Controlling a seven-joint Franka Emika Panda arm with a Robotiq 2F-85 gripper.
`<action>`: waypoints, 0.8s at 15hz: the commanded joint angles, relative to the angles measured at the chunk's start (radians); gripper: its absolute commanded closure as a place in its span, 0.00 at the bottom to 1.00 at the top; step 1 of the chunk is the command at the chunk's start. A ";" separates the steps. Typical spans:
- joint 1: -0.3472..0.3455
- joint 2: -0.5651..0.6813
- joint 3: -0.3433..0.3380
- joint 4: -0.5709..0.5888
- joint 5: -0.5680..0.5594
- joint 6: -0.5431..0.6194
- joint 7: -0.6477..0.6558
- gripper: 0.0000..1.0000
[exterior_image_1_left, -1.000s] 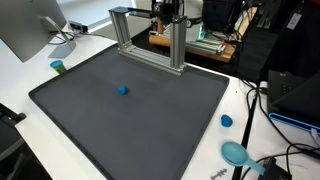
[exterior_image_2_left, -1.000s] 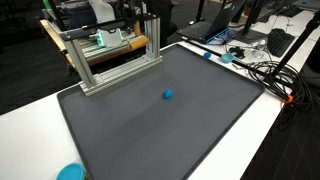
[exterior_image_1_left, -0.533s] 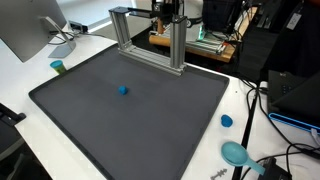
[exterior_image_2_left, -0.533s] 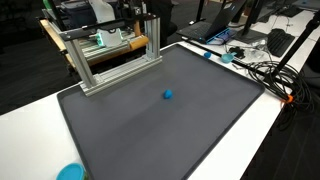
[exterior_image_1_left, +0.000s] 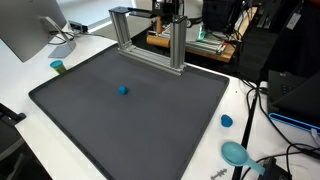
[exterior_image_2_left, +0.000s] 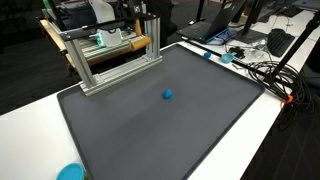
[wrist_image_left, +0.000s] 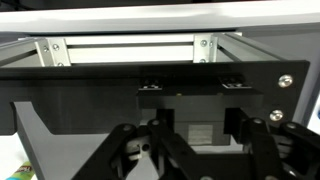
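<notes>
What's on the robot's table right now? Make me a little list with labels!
hand: close to the metal frame; open or shut unclear
blue ball: alone on the dark mat, apart from the hand
mat: lies flat on a white table
frame: stands at the mat's back edge
other blue things: small cap and round lid, both off the mat
monitor: at a table corner

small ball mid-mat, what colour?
Blue. The ball shows best in an exterior view, standing out against the dark grey mat.
</notes>
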 joint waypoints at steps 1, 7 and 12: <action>0.002 -0.020 -0.006 -0.002 0.030 -0.025 0.024 0.67; 0.003 0.026 0.003 0.049 0.018 -0.054 0.026 0.67; 0.006 0.073 0.008 0.100 0.001 -0.131 0.008 0.44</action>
